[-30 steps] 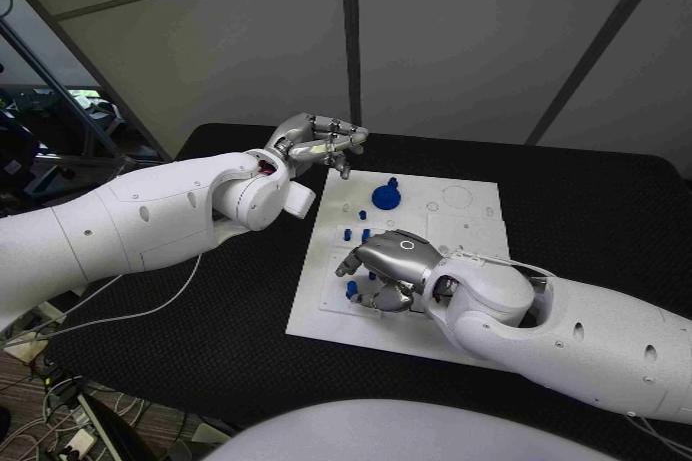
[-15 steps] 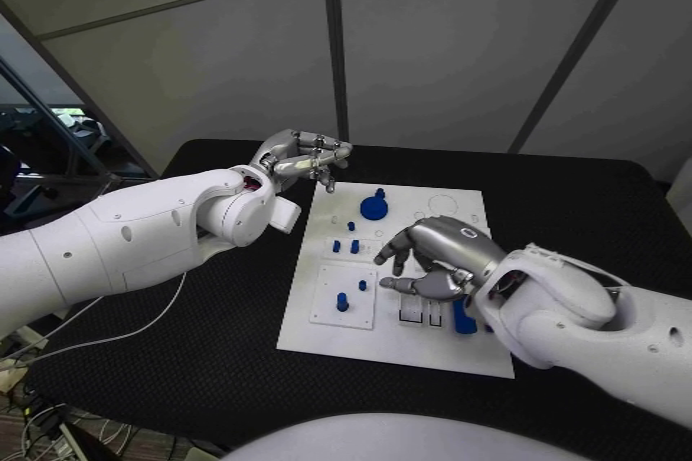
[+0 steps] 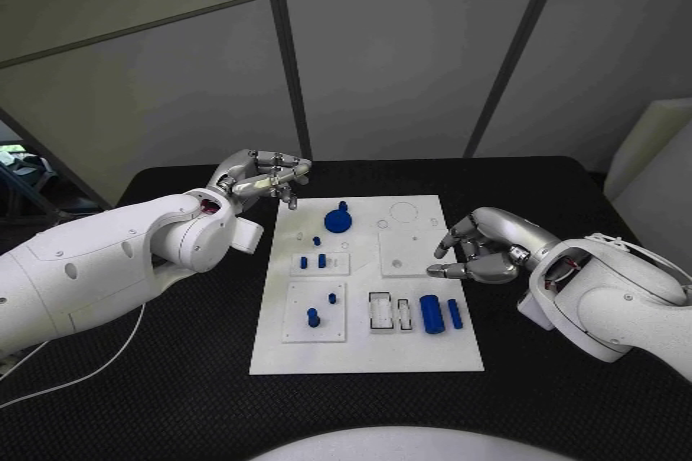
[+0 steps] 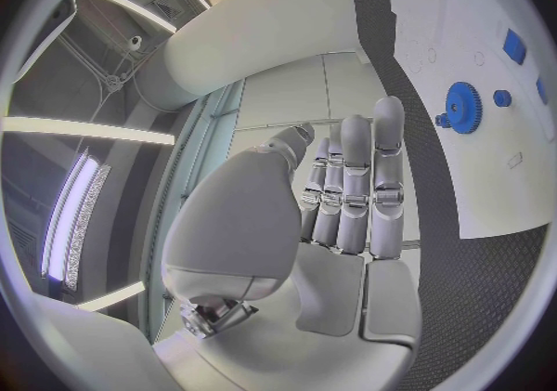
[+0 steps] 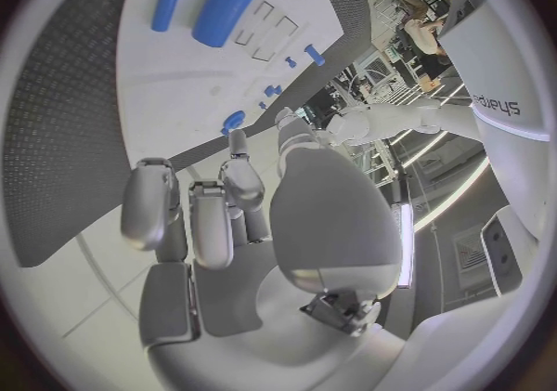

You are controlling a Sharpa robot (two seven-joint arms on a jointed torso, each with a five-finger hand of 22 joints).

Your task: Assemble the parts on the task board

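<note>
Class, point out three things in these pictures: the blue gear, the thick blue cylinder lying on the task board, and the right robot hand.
blue gear (image 3: 338, 220), head view, on its round top.
thick blue cylinder (image 3: 430, 310), head view, mid-length on its side.
right robot hand (image 3: 483, 249), head view, on the back of the hand.

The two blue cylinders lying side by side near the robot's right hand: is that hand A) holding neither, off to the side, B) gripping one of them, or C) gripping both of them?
A: the right hand hangs at the task board's edge with nothing in its fingers, while the thick blue cylinder and the thin blue cylinder lie untouched on the board.
</note>
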